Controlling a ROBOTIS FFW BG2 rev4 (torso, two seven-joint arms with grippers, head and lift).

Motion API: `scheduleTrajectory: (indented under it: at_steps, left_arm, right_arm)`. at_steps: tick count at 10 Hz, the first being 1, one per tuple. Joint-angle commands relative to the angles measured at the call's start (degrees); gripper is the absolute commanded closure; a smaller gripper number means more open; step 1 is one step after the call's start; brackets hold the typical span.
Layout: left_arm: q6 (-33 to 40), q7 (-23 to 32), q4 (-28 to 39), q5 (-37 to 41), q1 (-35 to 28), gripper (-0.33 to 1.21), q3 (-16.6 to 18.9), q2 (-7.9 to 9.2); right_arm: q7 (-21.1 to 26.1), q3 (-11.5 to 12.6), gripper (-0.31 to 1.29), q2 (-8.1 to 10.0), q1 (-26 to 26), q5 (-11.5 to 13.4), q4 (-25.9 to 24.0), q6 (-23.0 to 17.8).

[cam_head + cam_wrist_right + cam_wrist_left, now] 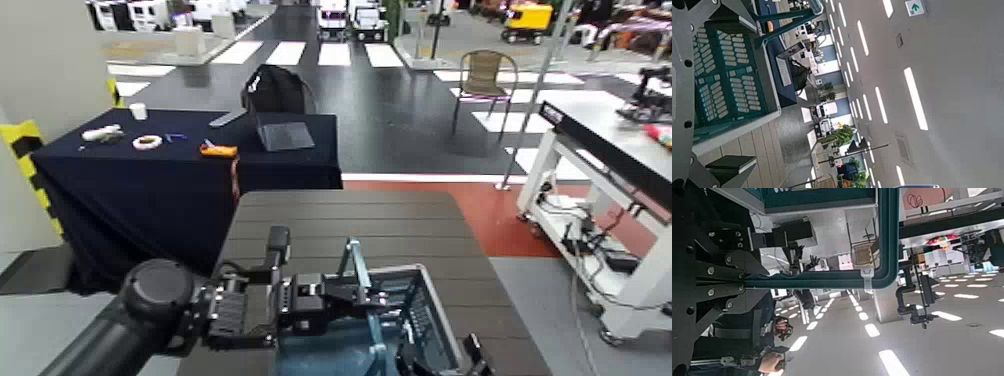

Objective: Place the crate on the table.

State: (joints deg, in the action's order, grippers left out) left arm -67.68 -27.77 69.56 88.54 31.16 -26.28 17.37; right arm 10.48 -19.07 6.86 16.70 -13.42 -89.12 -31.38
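Note:
The grey-blue crate [415,320] sits low at the near end of the dark brown slatted table [340,215], its thin teal handle [355,268] standing up. My left gripper [345,293] reaches in from the left and is shut on that handle; the left wrist view shows the teal hoop [828,282] running out of its black fingers [719,266]. My right gripper [440,356] is at the crate's near right corner, its fingers apart on either side of the wall. The right wrist view shows the crate's lattice wall [727,78] beside a grey finger [728,168].
A navy-draped table [170,190] stands beyond the left end, carrying a laptop [285,135], a tape roll [147,142] and small items. A white-framed workbench [600,140] stands to the right. A chair [487,75] and a dark backpack [275,88] are farther back.

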Motion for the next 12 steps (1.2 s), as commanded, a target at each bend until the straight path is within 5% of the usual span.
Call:
scheduleTrajectory:
  at_steps: [1,12]
  left_arm:
    - [0.9,-2.3,-3.8,-3.0,3.4,1.20,-2.7,-1.28]
    - [4.3,-11.2,-16.8,-11.1,13.5,1.20,-7.6,-4.97]
  right_arm:
    - [0.0,-0.2,0.13,0.00,-0.1,0.0,0.1,-0.2]
    - [0.0,-0.7,0.13,0.00,-0.5,-0.4,0.4,-0.9]
